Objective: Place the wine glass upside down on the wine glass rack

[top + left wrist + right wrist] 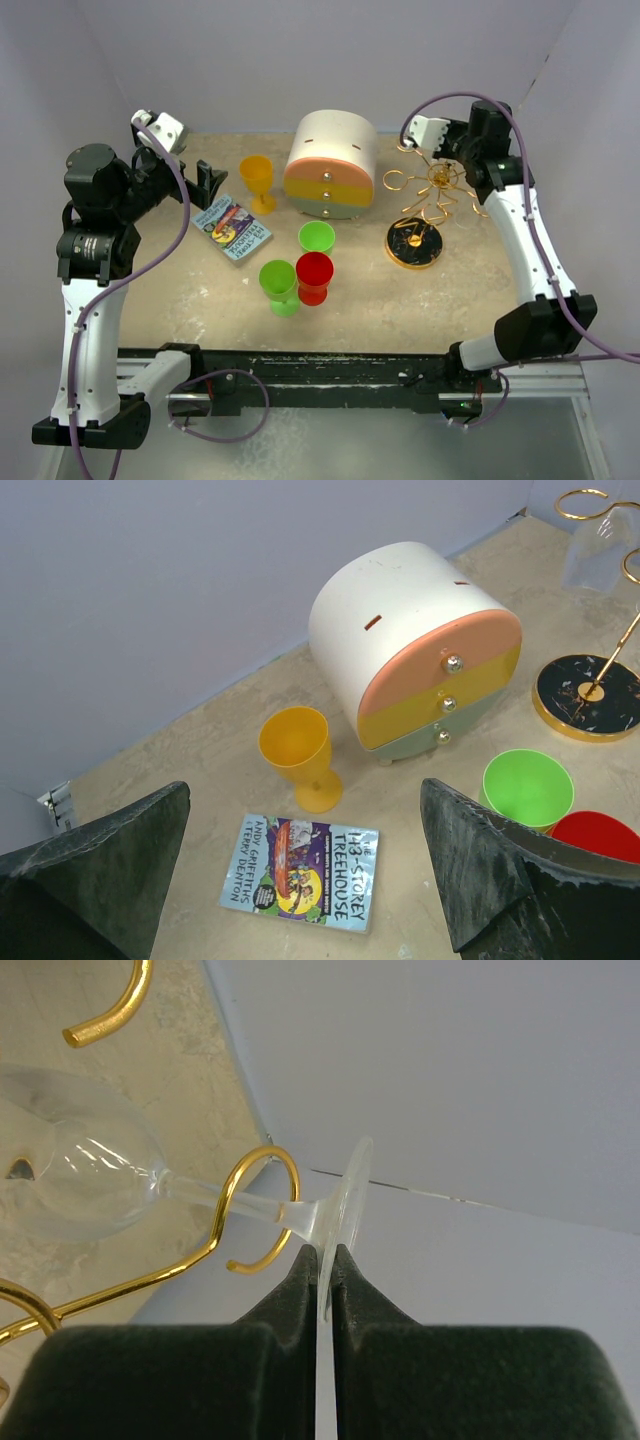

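The clear wine glass (80,1175) hangs upside down, with its stem inside a curled loop (262,1155) of the gold wire rack (437,180). The rack stands on a round black-and-gold base (414,243) at the back right. My right gripper (326,1255) is shut on the rim of the glass's foot (345,1200), up by the rack's top arms (425,135). The glass's bowl also shows in the left wrist view (598,550), hanging under a loop. My left gripper (205,185) is open and empty above the table, over a book (300,870).
A round white drawer box (332,165) with orange and yellow bands stands at the back centre. A yellow goblet (257,178), two green cups (316,237) (279,283) and a red cup (314,273) stand mid-table. The book (232,228) lies at the left. Walls close in behind and at both sides.
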{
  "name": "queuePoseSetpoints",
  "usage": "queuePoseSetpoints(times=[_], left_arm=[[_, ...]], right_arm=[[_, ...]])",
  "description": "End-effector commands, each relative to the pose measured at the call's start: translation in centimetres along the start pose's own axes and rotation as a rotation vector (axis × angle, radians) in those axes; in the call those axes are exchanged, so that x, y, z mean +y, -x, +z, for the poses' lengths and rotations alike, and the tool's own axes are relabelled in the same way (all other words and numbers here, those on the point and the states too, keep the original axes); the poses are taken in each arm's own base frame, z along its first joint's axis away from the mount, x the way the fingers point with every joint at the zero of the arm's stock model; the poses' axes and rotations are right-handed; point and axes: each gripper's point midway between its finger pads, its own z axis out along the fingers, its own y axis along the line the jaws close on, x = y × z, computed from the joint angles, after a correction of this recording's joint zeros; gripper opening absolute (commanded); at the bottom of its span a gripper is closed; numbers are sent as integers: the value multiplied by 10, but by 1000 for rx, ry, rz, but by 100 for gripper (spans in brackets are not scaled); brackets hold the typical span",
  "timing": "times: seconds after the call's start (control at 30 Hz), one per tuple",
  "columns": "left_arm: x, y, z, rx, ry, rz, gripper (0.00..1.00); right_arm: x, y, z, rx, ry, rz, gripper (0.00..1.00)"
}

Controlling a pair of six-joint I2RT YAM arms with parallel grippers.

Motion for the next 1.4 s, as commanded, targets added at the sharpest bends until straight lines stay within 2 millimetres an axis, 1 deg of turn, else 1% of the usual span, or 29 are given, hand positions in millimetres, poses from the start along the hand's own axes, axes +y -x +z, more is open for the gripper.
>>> queuePoseSetpoints(times=[0.0,0.33,1.0,1.37], left_arm=[[2,14,-3,-50,0,38,99],[1,12,-3,-47,1,40,99],[1,9,-3,-45,0,39,99],[1,9,-3,-45,0,39,99]], right_arm=[[-35,7,-13,-10,-107,20,0],[-29,1,-8,17,-99,22,2],[-4,-1,4,21,-26,58,8],[3,-3,8,24,-11,55,14]])
